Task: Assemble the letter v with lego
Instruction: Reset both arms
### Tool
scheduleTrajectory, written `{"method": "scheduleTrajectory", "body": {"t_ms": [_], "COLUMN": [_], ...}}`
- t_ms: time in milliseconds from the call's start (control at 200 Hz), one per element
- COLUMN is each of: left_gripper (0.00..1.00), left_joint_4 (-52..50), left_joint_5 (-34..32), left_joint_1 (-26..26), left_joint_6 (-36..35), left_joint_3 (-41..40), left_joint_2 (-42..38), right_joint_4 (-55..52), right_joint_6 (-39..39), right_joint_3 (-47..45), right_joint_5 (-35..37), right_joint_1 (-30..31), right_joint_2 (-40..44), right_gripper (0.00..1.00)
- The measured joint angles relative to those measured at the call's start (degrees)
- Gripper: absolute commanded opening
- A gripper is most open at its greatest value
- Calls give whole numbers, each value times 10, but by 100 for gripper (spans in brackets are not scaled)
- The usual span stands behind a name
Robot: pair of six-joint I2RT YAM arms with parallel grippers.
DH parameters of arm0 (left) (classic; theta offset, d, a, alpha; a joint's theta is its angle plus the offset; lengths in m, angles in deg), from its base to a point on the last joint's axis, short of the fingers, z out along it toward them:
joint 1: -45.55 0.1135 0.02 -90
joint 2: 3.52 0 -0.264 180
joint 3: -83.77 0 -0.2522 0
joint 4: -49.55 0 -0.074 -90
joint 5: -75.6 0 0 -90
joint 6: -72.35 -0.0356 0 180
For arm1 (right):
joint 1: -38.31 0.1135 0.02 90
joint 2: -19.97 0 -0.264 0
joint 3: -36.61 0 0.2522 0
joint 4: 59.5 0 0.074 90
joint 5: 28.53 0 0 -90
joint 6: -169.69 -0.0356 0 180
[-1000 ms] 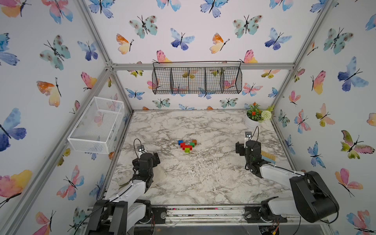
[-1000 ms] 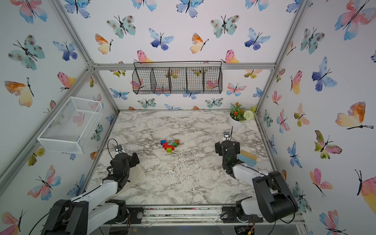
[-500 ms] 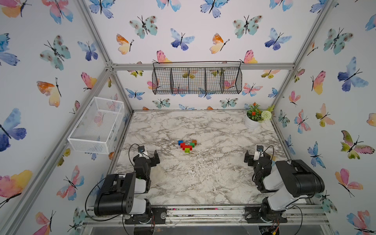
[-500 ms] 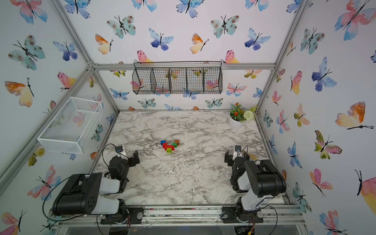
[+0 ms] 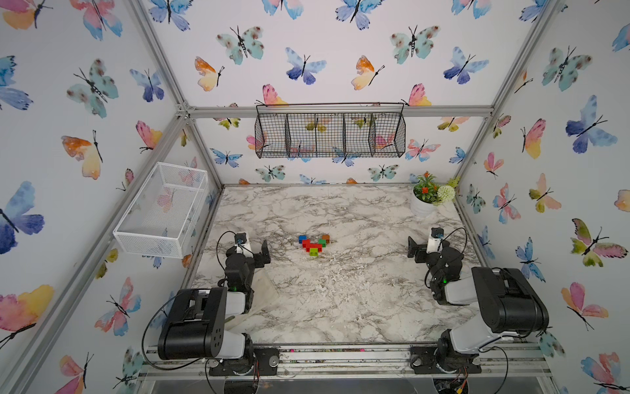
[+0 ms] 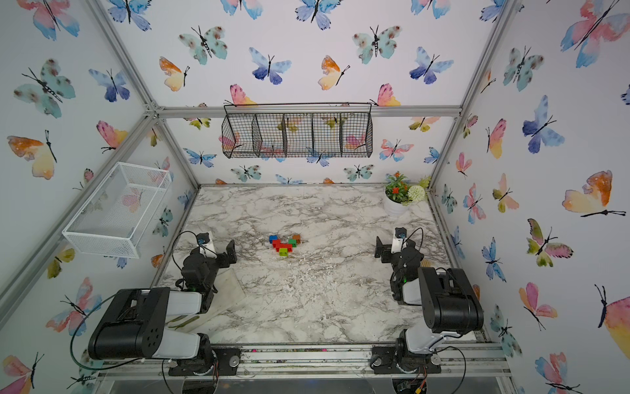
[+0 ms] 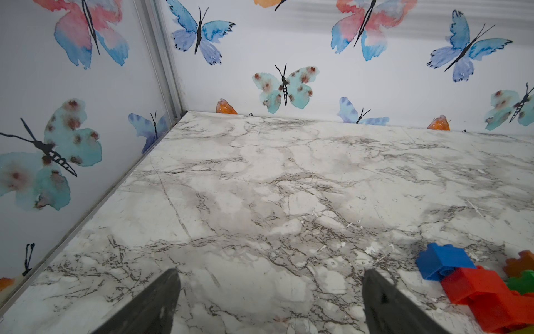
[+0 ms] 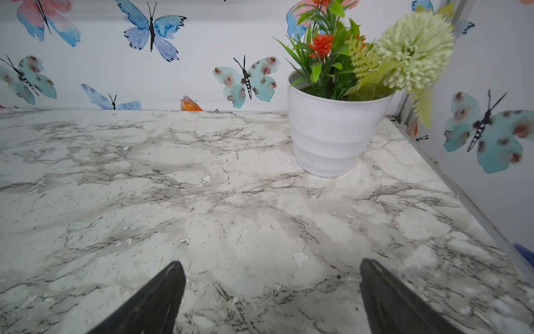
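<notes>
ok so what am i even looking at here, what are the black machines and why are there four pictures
Two small robot arms, the left arm and the right arm, sit at the near edge of a marble table. Both top views come from one camera head overhead. The other two come from a camera on each wrist, showing the dark fingers of the left gripper and the right gripper, both open and empty. Mid-table lie toy bricks set in a V shape; a flower pot stands in a far corner.
</notes>
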State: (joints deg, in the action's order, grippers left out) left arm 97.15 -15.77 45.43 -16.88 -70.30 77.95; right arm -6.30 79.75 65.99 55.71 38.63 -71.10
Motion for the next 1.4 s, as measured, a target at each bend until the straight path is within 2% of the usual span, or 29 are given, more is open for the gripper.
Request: {"method": "scheduleTrajectory", "body": {"t_ms": [611, 661, 806, 851, 911, 1006, 1116, 1186, 1402], "left_gripper": [98, 98, 98, 98, 98, 98, 98, 98, 98], "left_joint_4": [-4, -8, -69, -68, -55, 4, 42, 7, 20], "left_joint_5": [1, 1, 2, -3, -12, -5, 9, 14, 15], "left_joint_1": [0, -2, -13, -14, -14, -15, -15, -15, -15], "left_joint_6": [-2, -4, -10, -9, -5, -12, -20, -21, -21], "left_joint_3": [-2, -6, -7, -6, -5, -24, -59, -42, -14], "left_joint_2": [-4, -15, -146, -162, -151, -82, 7, 7, -1], "right_joint_4": [-8, -10, -56, -52, -30, 54, 9, 22, 19], "right_joint_6": [0, 1, -2, -2, -2, -2, -1, 0, 7], "right_joint_3": [0, -8, -18, -17, -16, -30, -38, -28, -10], "right_joint_5": [-16, -19, -5, -4, -5, -13, -16, -25, -41], "right_joint_1": [0, 0, 0, 0, 0, 0, 0, 0, 0], "right_joint_2": [1, 17, 130, 144, 125, 20, 0, -4, 1], "right_gripper": [98, 98, 98, 98, 98, 98, 98, 98, 98]}}
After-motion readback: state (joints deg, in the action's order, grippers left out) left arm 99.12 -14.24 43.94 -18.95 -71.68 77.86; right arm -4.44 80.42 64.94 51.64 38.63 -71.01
